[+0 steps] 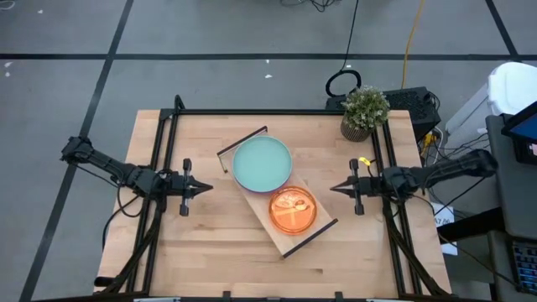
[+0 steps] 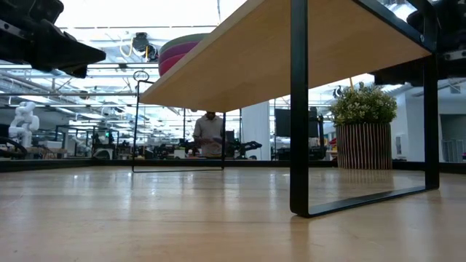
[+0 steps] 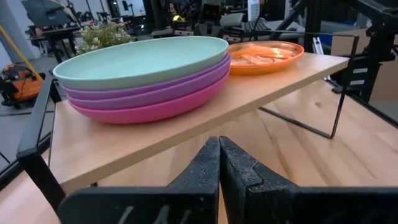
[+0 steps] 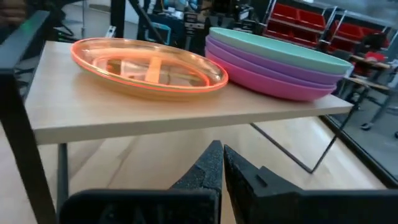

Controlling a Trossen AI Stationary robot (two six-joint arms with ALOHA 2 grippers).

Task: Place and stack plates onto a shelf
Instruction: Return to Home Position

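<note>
The shelf (image 1: pixel 323 228), a light wooden board on a thin black frame, stands slantwise in the middle of the table. On its far end rests a stack of large plates (image 3: pixel 146 81), teal on top, purple and magenta below. On its near end sits a stack of smaller translucent orange plates (image 4: pixel 146 65). My left gripper (image 1: pixel 204 188) hovers shut at the table's left, pointing level at the shelf. My right gripper (image 1: pixel 336 189) hovers shut at the table's right, also pointing level at the shelf. Neither touches anything.
A potted plant (image 1: pixel 363 111) stands at the table's far right corner. Black frame rails (image 1: pixel 164 151) run along the table's left, right and far edges. Bare tabletop (image 1: pixel 218 252) lies in front of the shelf. A person (image 2: pixel 210 135) stands far behind in the room.
</note>
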